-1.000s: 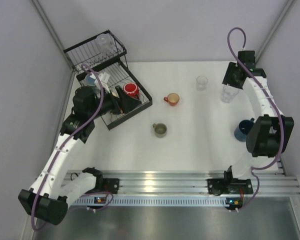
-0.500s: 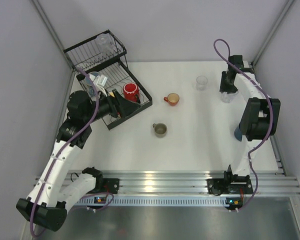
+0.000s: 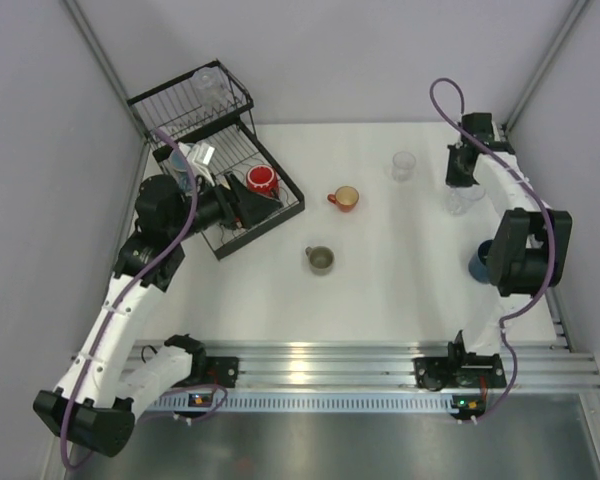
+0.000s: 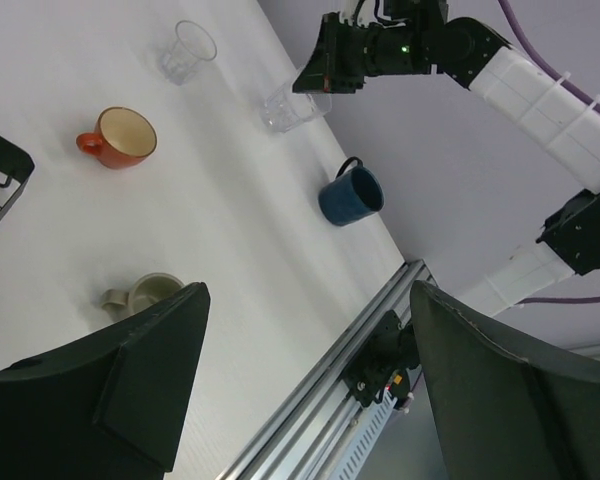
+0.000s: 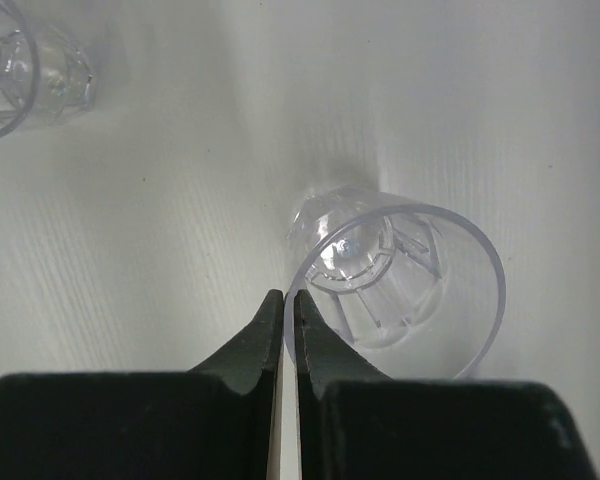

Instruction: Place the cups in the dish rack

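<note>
White table [image 3: 380, 290]: right gripper [image 5: 283, 296] pinches tumbler [image 5: 380, 262] (rim).

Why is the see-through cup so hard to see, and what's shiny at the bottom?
Right wrist view: the clear cup shows only by bright glints and a faint shadow. Top view: light glares off the metal rail. Left wrist view: the fingers of the left end effector look dark and soft.
</note>
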You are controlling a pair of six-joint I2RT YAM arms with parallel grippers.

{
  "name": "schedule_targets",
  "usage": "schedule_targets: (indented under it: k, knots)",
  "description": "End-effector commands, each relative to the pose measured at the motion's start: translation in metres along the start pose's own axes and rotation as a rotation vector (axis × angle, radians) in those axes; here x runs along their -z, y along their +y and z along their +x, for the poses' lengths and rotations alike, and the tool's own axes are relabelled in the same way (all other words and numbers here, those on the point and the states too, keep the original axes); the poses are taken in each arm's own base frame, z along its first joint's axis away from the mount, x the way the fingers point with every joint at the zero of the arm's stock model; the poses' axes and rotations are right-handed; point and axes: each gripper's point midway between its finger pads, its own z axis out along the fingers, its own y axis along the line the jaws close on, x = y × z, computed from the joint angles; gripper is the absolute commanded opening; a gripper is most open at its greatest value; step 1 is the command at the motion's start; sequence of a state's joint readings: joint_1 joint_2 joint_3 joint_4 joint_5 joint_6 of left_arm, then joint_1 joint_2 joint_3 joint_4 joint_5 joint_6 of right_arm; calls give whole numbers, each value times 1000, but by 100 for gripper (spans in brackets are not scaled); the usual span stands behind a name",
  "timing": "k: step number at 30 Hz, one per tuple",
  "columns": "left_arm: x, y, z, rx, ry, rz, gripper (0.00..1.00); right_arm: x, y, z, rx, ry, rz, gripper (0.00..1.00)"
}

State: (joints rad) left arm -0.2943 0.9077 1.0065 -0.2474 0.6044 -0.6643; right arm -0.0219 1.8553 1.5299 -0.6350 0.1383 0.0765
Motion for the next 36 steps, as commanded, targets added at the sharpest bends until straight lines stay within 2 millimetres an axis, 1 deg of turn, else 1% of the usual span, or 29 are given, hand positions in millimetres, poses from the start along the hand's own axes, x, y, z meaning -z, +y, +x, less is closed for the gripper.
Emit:
schedule_targets:
  k: [1, 2, 3, 4, 5, 6, 7, 8, 9, 10, 11, 12, 13, 14, 16, 17, 18, 19, 20, 21, 22, 23, 24, 27, 30, 31, 32, 34, 36]
  knots:
    - [5, -28, -32, -37, -89, 55, 87, 80, -10, -53, -73, -230, 3, 0]
    - [5, -31, -34, -26, -90, 60, 87, 90, -9, -53, -86, -246, -9, 0]
    - [4, -32, -34, -20, -83, 64, 87, 117, -4, -62, -117, -308, -57, 0]
    - [2, -32, -34, -14, -77, 66, 87, 130, -1, -65, -125, -341, -90, 0]
    - [3, -34, -36, -7, -80, 71, 87, 140, 3, -64, -146, -360, -123, 0]
    - [2, -34, -36, 6, -75, 71, 87, 168, 10, -72, -154, -433, -188, 0]
    - [2, -36, -37, 14, -75, 75, 87, 182, 16, -73, -164, -464, -238, 0]
    - [4, -42, -40, 34, -78, 85, 87, 209, 32, -68, -179, -506, -356, 0]
    - [4, -44, -42, 47, -81, 89, 87, 232, 41, -81, -183, -607, -436, 0]
    - [5, -47, -46, 60, -89, 91, 87, 249, 48, -81, -196, -656, -503, 0]
    - [6, -54, -51, 90, -98, 104, 87, 248, 58, -70, -256, -655, -575, 0]
    - [5, -57, -54, 111, -99, 112, 87, 288, 69, -66, -246, -742, -696, 0]
    - [3, -63, -58, 124, -101, 140, 87, 315, 76, -76, -242, -858, -779, 0]
    - [2, -69, -61, 178, -100, 165, 87, 324, 80, -62, -293, -852, -844, 0]
    - [1, -81, -64, 213, -83, 234, 87, 355, 104, -55, -273, -909, -977, 0]
    - [-4, -85, -71, 248, -90, 267, 88, 370, 108, -54, -281, -955, -1028, 0]
    - [-5, -87, -73, 262, -86, 275, 89, 380, 115, -51, -272, -969, -1065, 0]
    - [-8, -86, -76, 273, -88, 269, 89, 390, 127, -46, -250, -968, -1115, 0]
    - [-10, -87, -80, 271, -95, 271, 90, 401, 130, -45, -245, -989, -1133, 0]
    - [-10, -87, -83, 275, -103, 268, 91, 406, 134, -42, -240, -992, -1149, 0]
    - [-11, -87, -85, 277, -113, 265, 91, 415, 141, -37, -227, -990, -1179, 0]
    - [-11, -88, -89, 277, -129, 259, 91, 424, 140, -35, -227, -1007, -1189, 0]
    - [-11, -87, -89, 280, -133, 255, 92, 429, 140, -33, -223, -1012, -1200, 0]
    - [-17, -80, -84, 313, -120, 240, 93, 445, 145, -25, -212, -1014, -1264, 0]
    - [-25, -79, -72, 335, -90, 238, 94, 454, 151, -19, -214, -1014, -1319, 0]
    - [-28, -83, -68, 336, -79, 249, 95, 456, 157, -14, -207, -1002, -1343, 0]
    - [-30, -82, -64, 340, -71, 254, 95, 453, 162, -14, -208, -987, -1348, 0]
    - [-33, -85, -61, 342, -62, 273, 96, 456, 171, -9, -198, -966, -1377, 0]
    - [-34, -86, -60, 338, -63, 276, 97, 455, 179, -8, -190, -953, -1387, 0]
